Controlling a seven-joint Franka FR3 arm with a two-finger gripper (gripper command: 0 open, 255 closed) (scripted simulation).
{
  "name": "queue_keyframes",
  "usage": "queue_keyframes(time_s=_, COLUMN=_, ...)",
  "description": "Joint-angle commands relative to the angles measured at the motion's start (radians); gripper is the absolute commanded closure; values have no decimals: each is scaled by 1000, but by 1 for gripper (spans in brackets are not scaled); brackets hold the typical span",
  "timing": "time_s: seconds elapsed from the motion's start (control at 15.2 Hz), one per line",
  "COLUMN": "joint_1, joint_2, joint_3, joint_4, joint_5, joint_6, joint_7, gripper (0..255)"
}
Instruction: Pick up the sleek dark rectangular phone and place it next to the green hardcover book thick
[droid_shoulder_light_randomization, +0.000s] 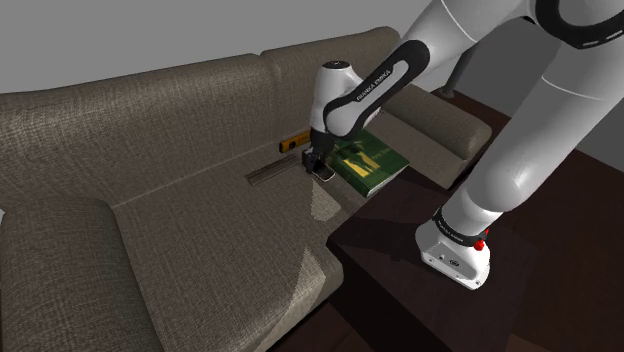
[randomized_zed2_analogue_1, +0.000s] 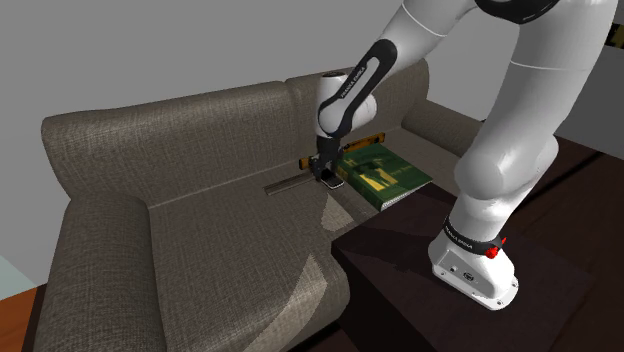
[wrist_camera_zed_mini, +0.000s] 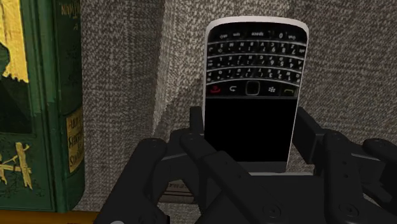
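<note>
Across the brown fabric sofa (droid_shoulder_light_randomization: 150, 200), from the shoulder view's left, a flat grey strip (droid_shoulder_light_randomization: 270, 172) is seen along the seam below the backrest, with a small yellow object (droid_shoulder_light_randomization: 290, 141) behind it, both near the gripper (droid_shoulder_light_randomization: 319, 166). Between the clenched fingers (wrist_camera_zed_mini: 196, 130) the black keypad phone (wrist_camera_zed_mini: 251, 95) is clasped low at the seat cushion. The green book (droid_shoulder_light_randomization: 368, 160) is laid flat just beside it on the right.

1 phone (wrist_camera_zed_mini: 251, 95), 1 green book (droid_shoulder_light_randomization: 372, 163), 1 grey strip (droid_shoulder_light_randomization: 268, 174), 1 yellow-edged object (droid_shoulder_light_randomization: 291, 141), 1 sofa (droid_shoulder_light_randomization: 150, 210).
</note>
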Motion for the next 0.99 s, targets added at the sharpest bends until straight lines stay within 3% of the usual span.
queue_keyframes(time_s=0.0, joint_1=-34, joint_2=-9, joint_3=-25, joint_4=-13, joint_5=9, joint_6=1, joint_7=-68, gripper=255)
queue_keyframes(time_s=0.92, joint_1=-251, joint_2=44, joint_3=-207, joint_4=72, joint_5=-2, joint_6=-50, joint_7=-457, gripper=255)
